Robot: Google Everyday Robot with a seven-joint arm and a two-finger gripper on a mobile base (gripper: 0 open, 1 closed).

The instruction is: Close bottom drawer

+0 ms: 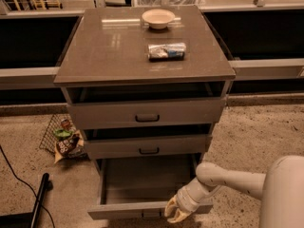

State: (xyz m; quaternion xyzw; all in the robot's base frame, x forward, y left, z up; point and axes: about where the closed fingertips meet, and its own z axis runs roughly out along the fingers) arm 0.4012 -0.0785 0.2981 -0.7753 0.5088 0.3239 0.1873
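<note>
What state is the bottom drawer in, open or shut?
Open: the bottom drawer juts out, its inside showing. The gripper is at its front panel's right end.

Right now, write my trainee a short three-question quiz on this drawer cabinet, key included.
1. True or false: the bottom drawer is fully shut.
2. Where is the gripper? A) on the cabinet top; B) at the bottom drawer's front panel, right of its handle; C) on the floor left of the cabinet.
3. Fill in: behind the lying can on the cabinet top stands a pale ___.

Key
1. False: it is pulled far out and its inside shows.
2. B
3. bowl
</note>
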